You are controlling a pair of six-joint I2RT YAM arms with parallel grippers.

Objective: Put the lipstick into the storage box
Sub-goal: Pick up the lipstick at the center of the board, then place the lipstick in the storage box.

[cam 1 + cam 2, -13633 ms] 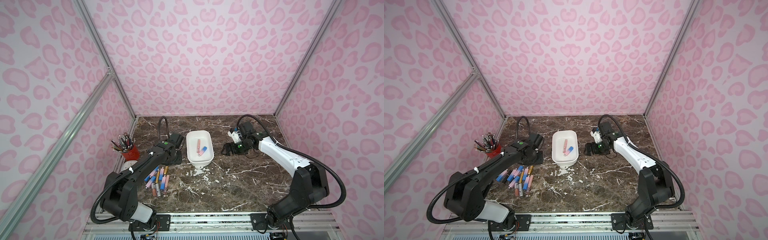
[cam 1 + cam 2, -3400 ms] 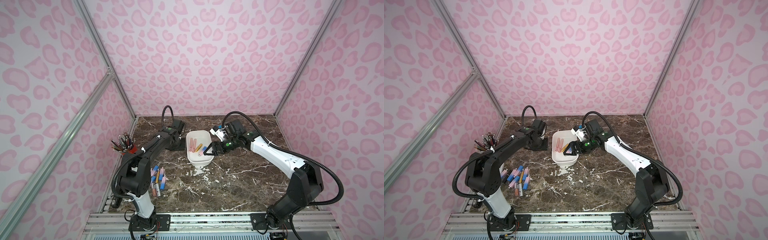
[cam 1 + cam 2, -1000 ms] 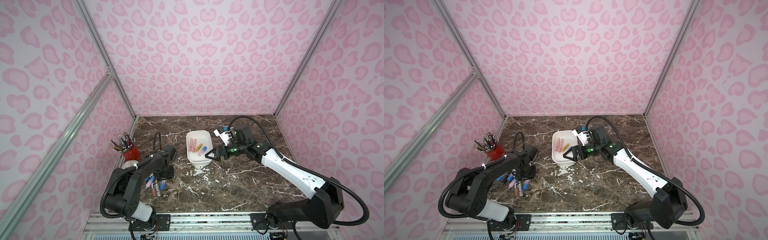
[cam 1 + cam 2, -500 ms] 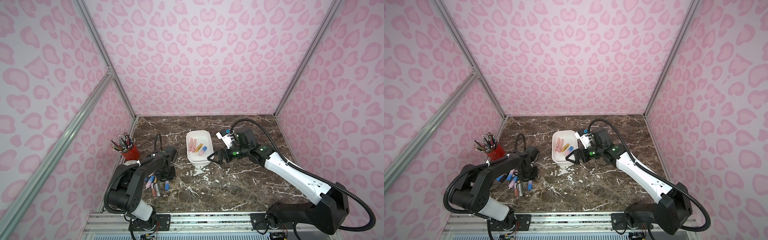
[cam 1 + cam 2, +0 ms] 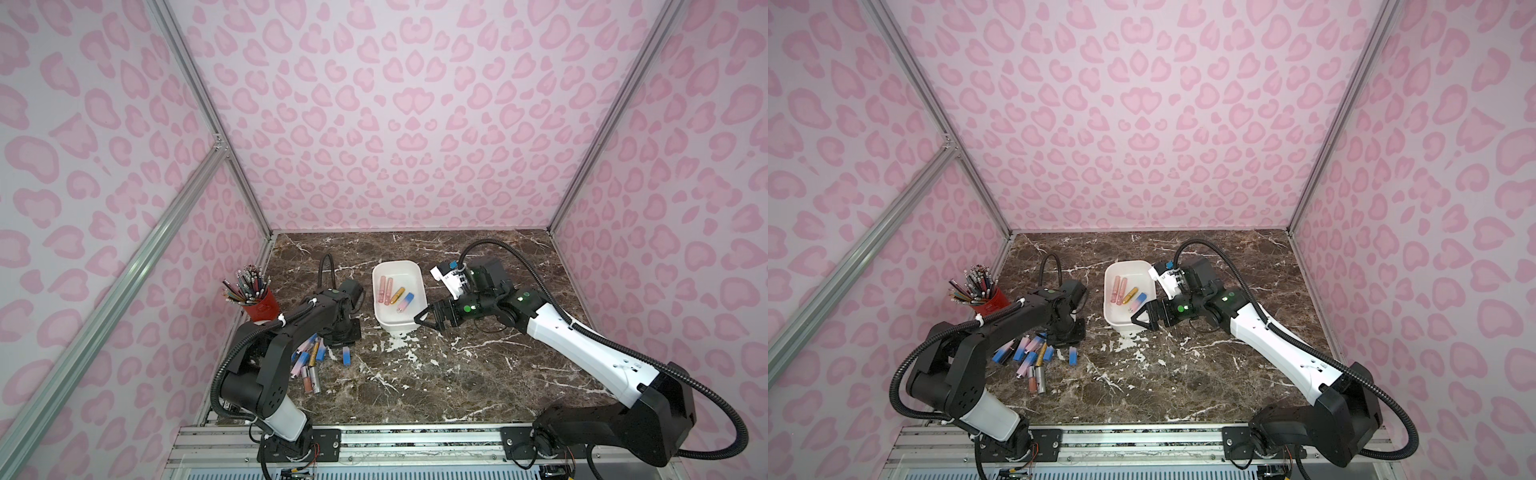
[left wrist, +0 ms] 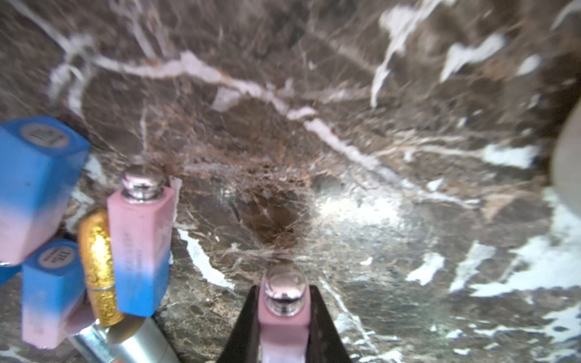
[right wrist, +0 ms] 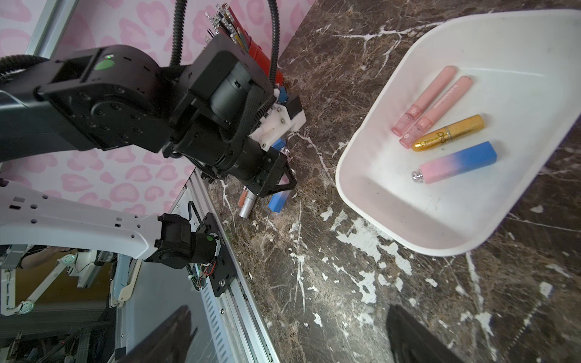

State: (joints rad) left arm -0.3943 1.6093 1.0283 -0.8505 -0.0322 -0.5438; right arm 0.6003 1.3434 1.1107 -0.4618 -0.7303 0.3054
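In the left wrist view my left gripper is shut on a blue and pink lipstick with a silver knob, and its black fingers press both sides of the tube. In both top views that gripper sits low over the table, at the right edge of the loose lipstick pile. The white storage box holds several tubes. My right gripper stands open and empty beside the box's near right corner.
A red pencil cup stands by the left wall behind the pile. The blue and pink tube just in front of my left gripper is the one it holds. The metal rail runs along the table's front edge.
My left gripper's jaws have closed onto the blue and pink lipstick at the pile's edge. My right gripper has moved in towards the box and up, still open.
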